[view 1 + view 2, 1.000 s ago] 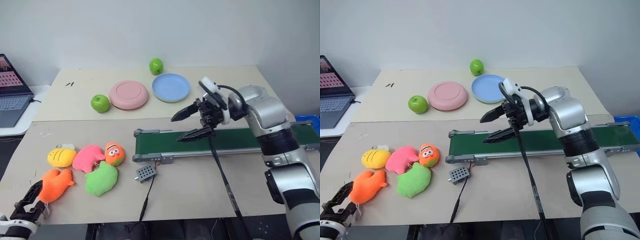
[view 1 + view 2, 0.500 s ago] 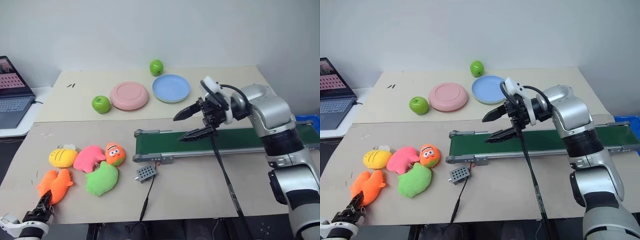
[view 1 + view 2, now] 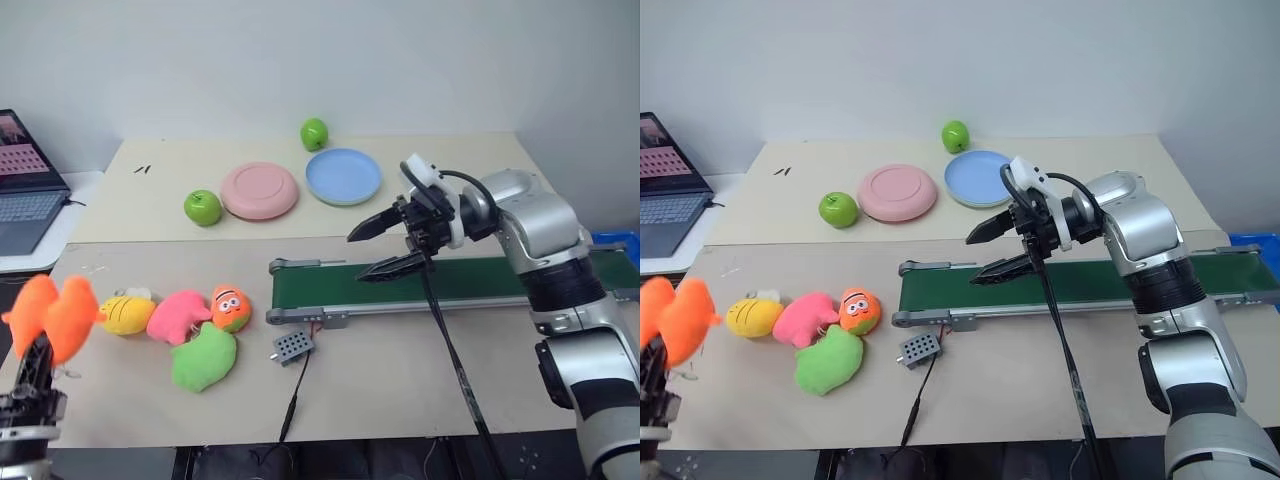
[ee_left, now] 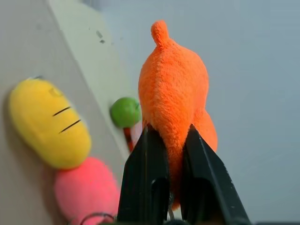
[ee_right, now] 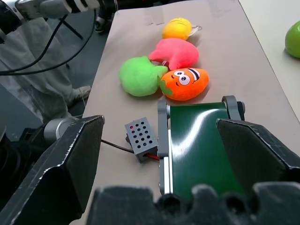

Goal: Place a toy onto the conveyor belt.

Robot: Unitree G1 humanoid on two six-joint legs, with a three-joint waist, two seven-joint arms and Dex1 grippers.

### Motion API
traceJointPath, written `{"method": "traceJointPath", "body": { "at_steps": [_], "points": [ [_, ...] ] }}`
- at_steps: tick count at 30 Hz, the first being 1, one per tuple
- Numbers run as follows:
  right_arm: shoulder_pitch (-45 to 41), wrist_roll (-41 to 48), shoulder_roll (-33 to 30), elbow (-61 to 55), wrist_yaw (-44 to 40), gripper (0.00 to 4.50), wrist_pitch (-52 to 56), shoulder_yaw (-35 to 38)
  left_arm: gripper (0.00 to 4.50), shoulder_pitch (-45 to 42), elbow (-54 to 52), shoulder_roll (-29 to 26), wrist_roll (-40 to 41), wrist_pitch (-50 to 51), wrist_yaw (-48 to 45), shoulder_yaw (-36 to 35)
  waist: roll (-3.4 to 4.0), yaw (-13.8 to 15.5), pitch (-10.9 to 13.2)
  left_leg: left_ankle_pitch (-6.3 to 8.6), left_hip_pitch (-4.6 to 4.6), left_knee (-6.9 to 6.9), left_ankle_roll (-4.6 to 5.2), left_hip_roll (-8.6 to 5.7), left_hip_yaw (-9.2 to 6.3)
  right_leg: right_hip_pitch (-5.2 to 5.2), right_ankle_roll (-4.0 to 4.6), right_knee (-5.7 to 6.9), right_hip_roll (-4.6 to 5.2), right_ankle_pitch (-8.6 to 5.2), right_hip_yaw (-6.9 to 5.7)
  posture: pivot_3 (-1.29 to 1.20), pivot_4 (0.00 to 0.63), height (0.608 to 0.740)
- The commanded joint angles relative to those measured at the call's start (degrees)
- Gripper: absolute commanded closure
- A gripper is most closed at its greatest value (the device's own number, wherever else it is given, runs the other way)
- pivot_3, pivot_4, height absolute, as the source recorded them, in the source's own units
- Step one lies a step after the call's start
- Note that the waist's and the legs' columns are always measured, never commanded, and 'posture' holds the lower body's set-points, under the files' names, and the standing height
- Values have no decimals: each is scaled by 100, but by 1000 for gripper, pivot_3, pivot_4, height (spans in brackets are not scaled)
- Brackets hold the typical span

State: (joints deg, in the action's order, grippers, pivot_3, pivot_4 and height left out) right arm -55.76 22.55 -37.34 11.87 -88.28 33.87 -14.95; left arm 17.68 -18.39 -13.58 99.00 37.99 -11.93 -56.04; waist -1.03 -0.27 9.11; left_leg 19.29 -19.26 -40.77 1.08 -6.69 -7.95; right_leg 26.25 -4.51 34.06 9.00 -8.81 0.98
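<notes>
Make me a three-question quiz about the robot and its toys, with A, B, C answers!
1. Where is the orange fish toy?
A. On the pink plate
B. Lifted up in the left hand
C. On the conveyor belt

2. How many green apples are on the table?
A. Two
B. Five
C. None

3. What is the right hand doing?
A. Squeezing an apple
B. Holding a plate
C. Open, holding nothing, above the conveyor belt

Answers:
1. B, its black fingers pinch the fish above the table.
2. A, one apple sits by the pink plate, the other apple behind the blue plate.
3. C, its fingers are spread apart.
</notes>
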Motion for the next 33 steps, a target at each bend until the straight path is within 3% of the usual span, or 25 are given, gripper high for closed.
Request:
{"method": "traceJointPath", "body": {
  "at_steps": [1,3,6,10,13,17,24,33],
  "points": [
    [-251,-75,36,67,-29,0,-194,98,4422,-1720,-917,-938,-902,-425,918,1104,-10,115,5,-1,-1,-2,-3,1,0,-3,5,0,-1,4,-2,0,150,740],
    [-228,-108,-5,68,-12,0,-200,148,4422,-2807,-829,-1784,-2102,-18,1611,2199,-43,205,13,-12,-7,-8,-21,7,1,-9,19,-5,-12,24,-18,0,150,740],
    [-138,-111,-65,-9,73,0,-140,218,4422,-3794,-853,-2499,-3436,31,1485,3337,-35,76,5,-13,-5,-9,-23,34,28,-9,25,-11,-43,63,2,0,150,740],
    [44,-68,-195,-208,228,0,-49,308,4422,-4356,-874,-3521,-5933,-489,683,5085,-32,-152,6,38,-3,0,-10,60,82,37,29,-16,-58,61,-20,0,150,740],
    [145,-37,-309,-306,371,0,2,415,4422,-4347,-648,-3901,-7505,-1411,91,5955,-28,-270,8,52,-22,23,-12,65,102,92,47,-11,-60,50,-35,0,150,740],
    [237,-49,-464,-328,519,0,24,560,4422,-4153,-107,-4229,-9414,-3001,-328,6592,-24,-301,12,53,-26,41,-12,69,122,109,54,-24,-58,49,-45,0,150,740],
    [341,-76,-623,-333,706,0,1,701,4422,-3946,598,-4462,-11922,-5519,-281,7047,-23,-131,14,53,-19,16,-10,78,155,103,67,-26,-59,64,-37,0,150,740],
    [546,38,-715,-679,992,0,171,871,4422,-3654,1299,-3857,-13445,-7079,209,7282,-20,-44,16,62,-27,0,6,78,164,104,59,-15,-56,69,-37,0,150,740]
  ]
}}
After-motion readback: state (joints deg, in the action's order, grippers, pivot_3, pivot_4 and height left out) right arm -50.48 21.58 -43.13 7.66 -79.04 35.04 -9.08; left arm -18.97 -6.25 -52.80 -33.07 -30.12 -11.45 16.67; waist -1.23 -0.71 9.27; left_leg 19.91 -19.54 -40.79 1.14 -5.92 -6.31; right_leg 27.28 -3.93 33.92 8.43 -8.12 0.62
